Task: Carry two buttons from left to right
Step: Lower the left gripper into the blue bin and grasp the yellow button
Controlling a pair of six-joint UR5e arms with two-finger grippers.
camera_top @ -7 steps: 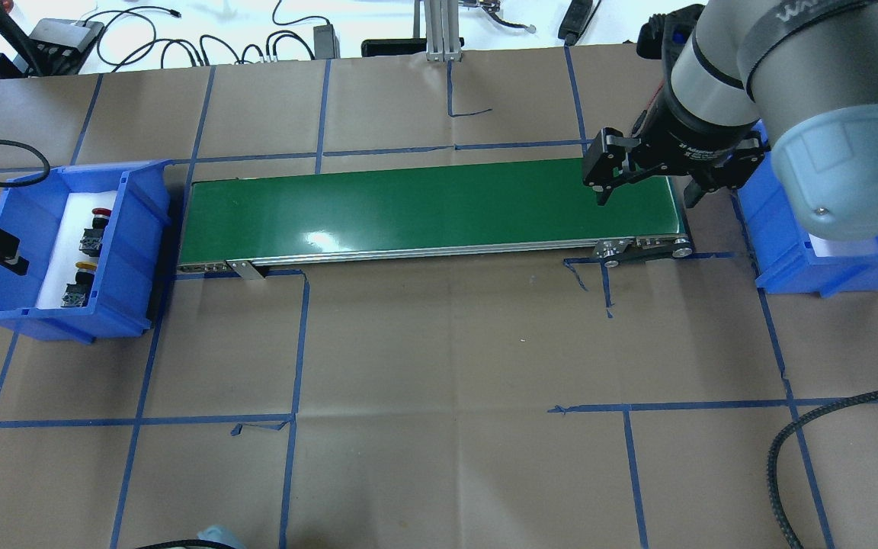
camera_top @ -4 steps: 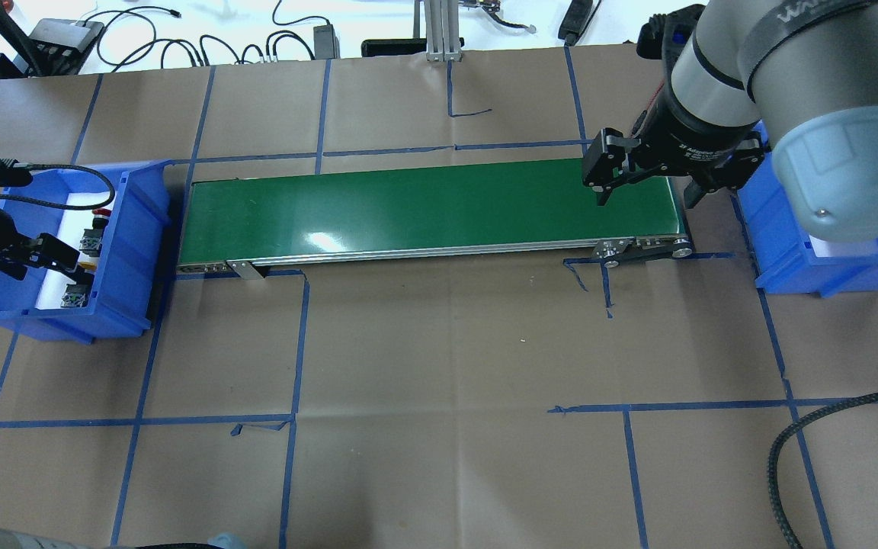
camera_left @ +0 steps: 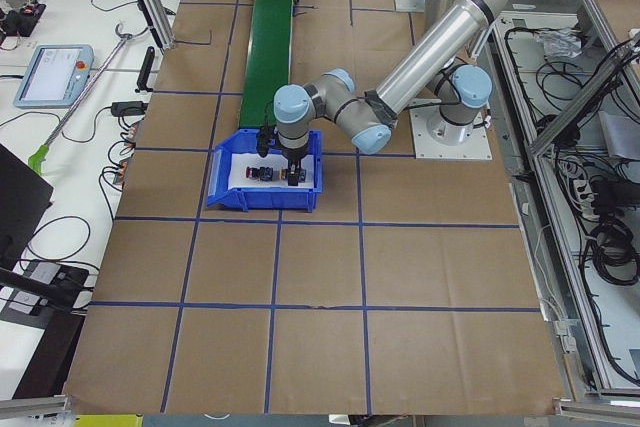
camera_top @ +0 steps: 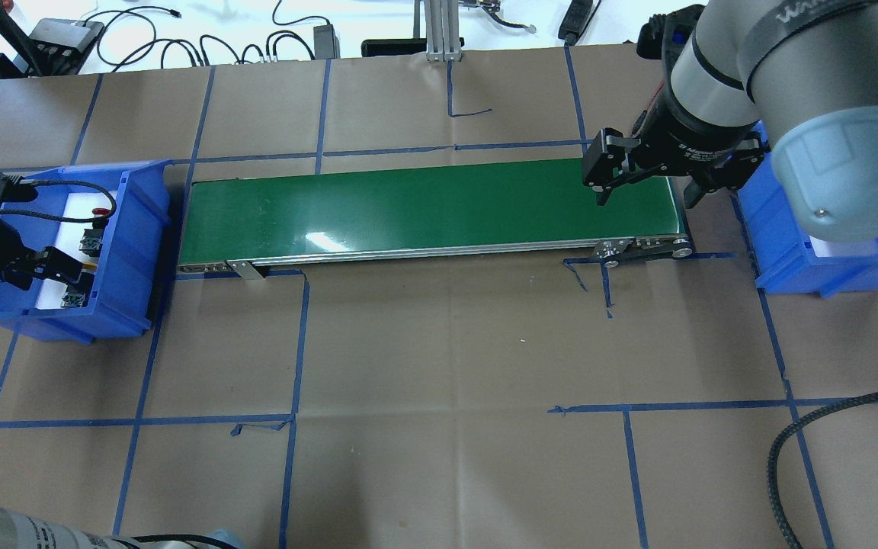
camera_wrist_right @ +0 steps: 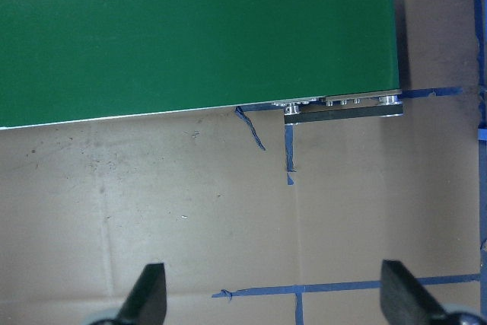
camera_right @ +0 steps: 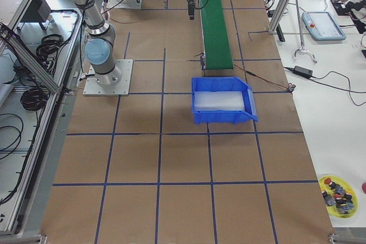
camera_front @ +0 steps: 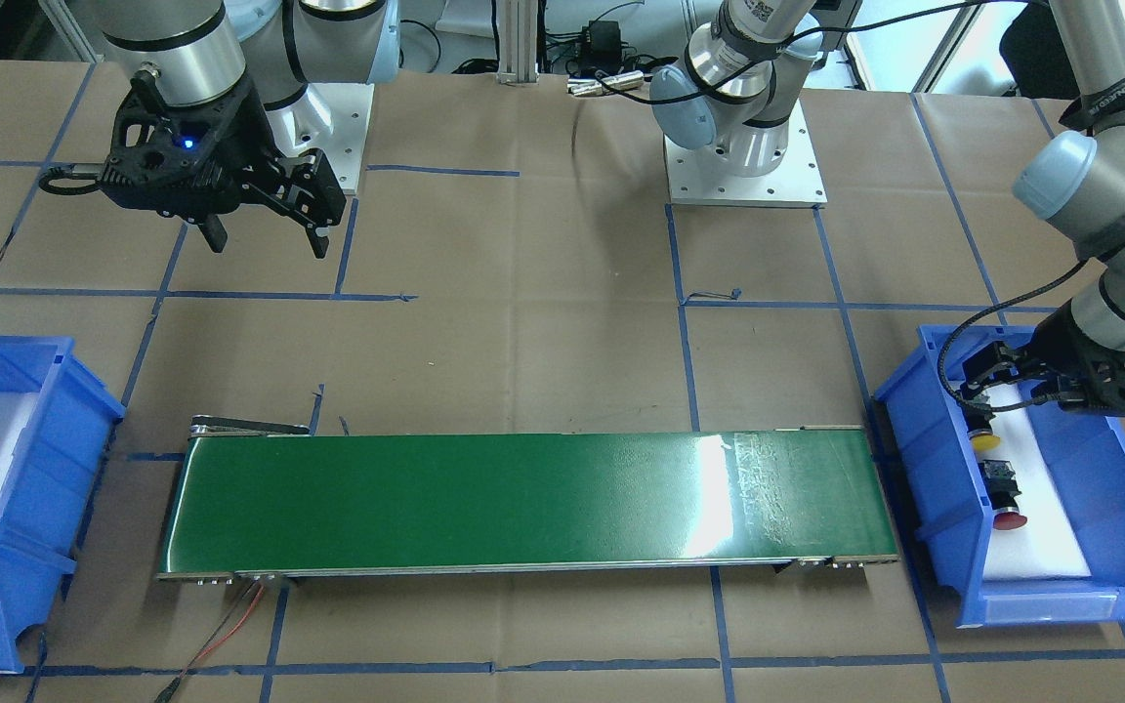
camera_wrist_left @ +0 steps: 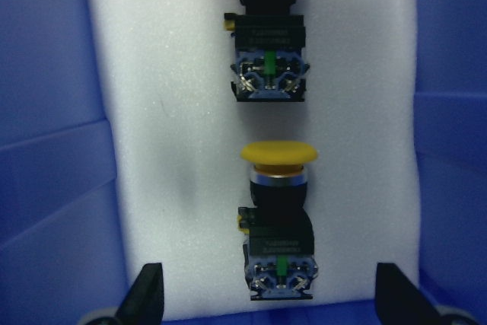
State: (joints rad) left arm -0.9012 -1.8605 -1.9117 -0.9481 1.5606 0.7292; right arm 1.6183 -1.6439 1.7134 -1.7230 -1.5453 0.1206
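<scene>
Foam lining (camera_wrist_left: 167, 150) in the blue left bin (camera_top: 138, 229) keeps both buttons lying flat, so the left gripper (camera_top: 65, 271) - spread wide, empty - hangs over the yellow-capped button (camera_wrist_left: 278, 211), flanking its terminal block. The red-capped button (camera_front: 1002, 493) lies just beyond. The right gripper (camera_top: 646, 197), likewise spread and empty, hovers at the green conveyor belt's (camera_top: 424, 210) far end, likely to collect.
</scene>
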